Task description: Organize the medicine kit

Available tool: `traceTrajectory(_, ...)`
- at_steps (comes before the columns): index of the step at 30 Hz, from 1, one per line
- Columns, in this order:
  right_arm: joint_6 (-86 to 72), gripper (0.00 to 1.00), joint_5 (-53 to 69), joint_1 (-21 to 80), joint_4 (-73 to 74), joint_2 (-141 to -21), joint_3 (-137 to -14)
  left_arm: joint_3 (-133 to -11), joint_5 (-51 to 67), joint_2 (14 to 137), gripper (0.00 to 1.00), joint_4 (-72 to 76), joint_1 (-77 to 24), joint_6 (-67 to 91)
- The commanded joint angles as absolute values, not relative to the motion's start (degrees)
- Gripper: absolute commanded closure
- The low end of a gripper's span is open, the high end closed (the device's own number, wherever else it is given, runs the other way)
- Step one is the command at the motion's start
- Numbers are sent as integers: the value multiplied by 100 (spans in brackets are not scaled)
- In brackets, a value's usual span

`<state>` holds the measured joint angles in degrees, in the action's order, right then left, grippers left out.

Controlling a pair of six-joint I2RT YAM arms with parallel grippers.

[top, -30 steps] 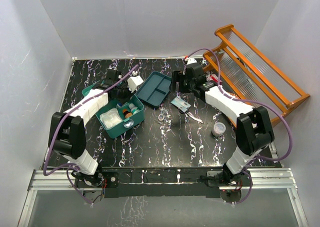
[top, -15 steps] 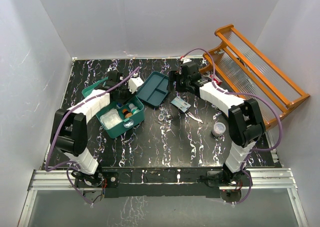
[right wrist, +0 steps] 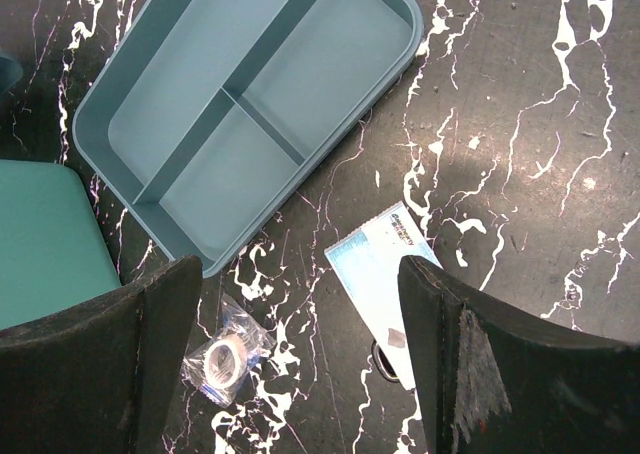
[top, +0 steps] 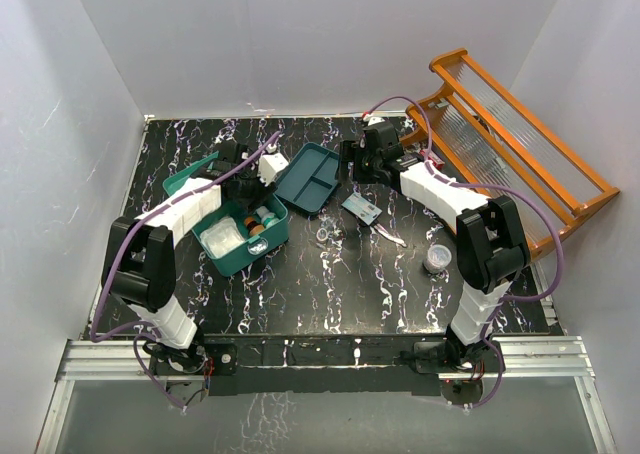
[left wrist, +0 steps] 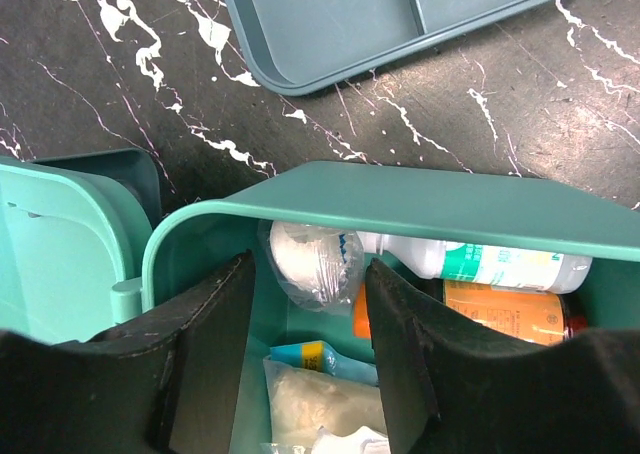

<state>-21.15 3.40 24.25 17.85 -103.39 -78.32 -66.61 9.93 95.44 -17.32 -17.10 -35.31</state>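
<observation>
Seen from above, the medicine kit (top: 262,246) is a teal-green plastic box with rounded corners. It stands open at centre left of the frame, with its hinged lid (top: 188,181) thrown back toward the upper left. It sits on a black table (top: 330,294) veined with white like marble, closed in by plain white walls (top: 300,44). The left gripper (top: 243,186) hangs over the kit's far end. The right gripper (top: 352,166) hovers just right of a dark-teal divided tray (top: 308,179) at upper centre. An orange wooden rack (top: 520,144) leans at the upper right. A blue packet (top: 361,209) and a small cup (top: 437,257) lie right of centre.

In the left wrist view, the kit's curved wall (left wrist: 420,199) crosses the middle of the frame, and the lid shows at the left edge. The left gripper (left wrist: 312,274) is released. Its black fingers (left wrist: 205,354) stand apart on either side of a bagged white roll (left wrist: 305,259) without pinching it. Beside the roll lie a white bottle (left wrist: 470,264) with a green label and an orange bottle (left wrist: 510,314). Their print is too small to read.

In the right wrist view, the right gripper (right wrist: 300,274) is released, its fingers (right wrist: 150,364) spread wide with nothing between them. The divided tray fills the upper left. The blue packet lies at centre, its small print unreadable. A small bagged tape roll (right wrist: 225,359) sits at lower left. A teal-green piece of the kit shows at the left edge.
</observation>
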Motion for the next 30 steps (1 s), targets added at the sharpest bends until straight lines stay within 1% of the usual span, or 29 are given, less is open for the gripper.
traceTrajectory(1, -2154, 23, 423, 2394, 1512, -10306, -8069, -6851, 966, 9439, 53, -1825, -1688, -3445)
traceTrajectory(5, -2175, 23, 487, 2386, 1484, -10299, -8062, -6829, 967, 9378, 57, -1740, -1689, -3359)
traceTrajectory(7, -2171, 23, 509, 2390, 1478, -10295, -8051, -6829, 945, 9348, 57, -1654, -1688, -3308)
traceTrajectory(13, -2193, 23, 536, 2391, 1458, -10256, -8041, -7065, 1085, 9213, 46, -1797, -1688, -3119)
traceTrajectory(20, -2211, 24, 613, 2388, 1385, -10164, -7886, -7069, 1322, 8872, 47, -1607, -1689, -2761)
traceTrajectory(23, -2219, 24, 624, 2391, 1355, -10097, -7805, -7006, 1419, 8885, 52, -1559, -1693, -2696)
traceTrajectory(27, -2215, 24, 619, 2390, 1349, -10020, -7716, -6932, 1489, 8981, 72, -1523, -1689, -2582)
traceTrajectory(30, -2207, 24, 615, 2387, 1354, -10013, -7670, -6786, 1519, 9027, 79, -1368, -1688, -2500)
